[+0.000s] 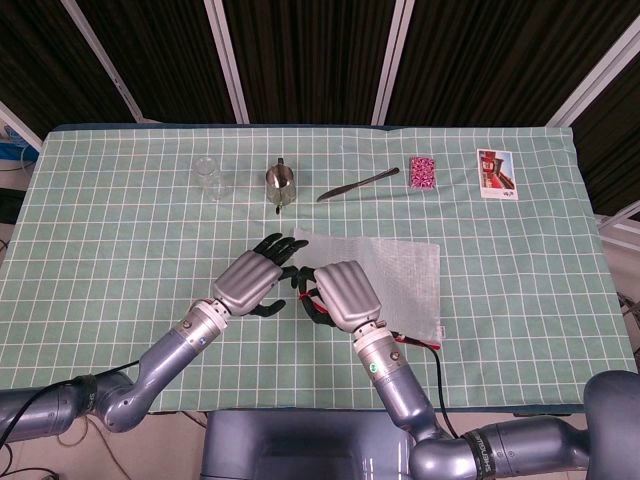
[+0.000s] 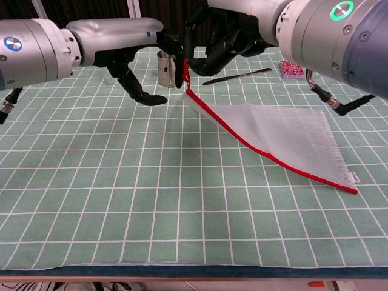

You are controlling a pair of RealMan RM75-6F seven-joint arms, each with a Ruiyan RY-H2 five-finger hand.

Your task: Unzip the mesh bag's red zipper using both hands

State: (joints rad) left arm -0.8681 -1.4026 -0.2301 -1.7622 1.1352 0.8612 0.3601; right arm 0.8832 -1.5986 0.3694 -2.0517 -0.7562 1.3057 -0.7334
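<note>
The white mesh bag point(image 1: 400, 272) lies right of the table's middle. Its red zipper point(image 2: 254, 148) runs along the near edge. My right hand point(image 1: 340, 293) pinches the red pull loop point(image 2: 185, 71) at the bag's left corner, and that corner hangs above the cloth in the chest view. My left hand point(image 1: 255, 281) hovers just left of the right hand, fingers spread and holding nothing. Its fingertips point(image 2: 148, 97) point forward near the raised corner. The far end of the bag point(image 2: 348, 179) rests flat on the cloth.
Along the back of the table stand a clear glass point(image 1: 209, 178) and a metal cup point(image 1: 280, 181). A dark knife point(image 1: 358, 184), a pink packet point(image 1: 423, 172) and a picture card point(image 1: 497, 174) lie further right. A green checked cloth point(image 1: 120, 230) covers the table.
</note>
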